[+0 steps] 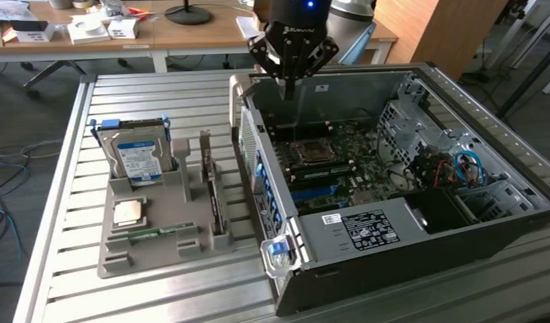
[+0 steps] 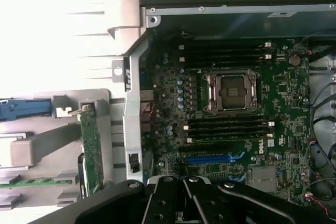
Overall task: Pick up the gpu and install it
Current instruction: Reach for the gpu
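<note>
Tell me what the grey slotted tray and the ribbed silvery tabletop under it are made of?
The grey slotted tray looks like matte plastic: dull, even colour, rounded moulded slots. The ribbed silvery tabletop looks like bare metal, probably aluminium: parallel slats with a soft sheen.

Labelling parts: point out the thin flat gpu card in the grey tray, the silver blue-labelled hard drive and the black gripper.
thin flat gpu card [image 1: 218, 202]: exterior view, on its dark upright face.
silver hard drive [image 1: 137, 160]: exterior view, on its blue label.
black gripper [image 1: 288, 93]: exterior view, between its fingertips.
</note>
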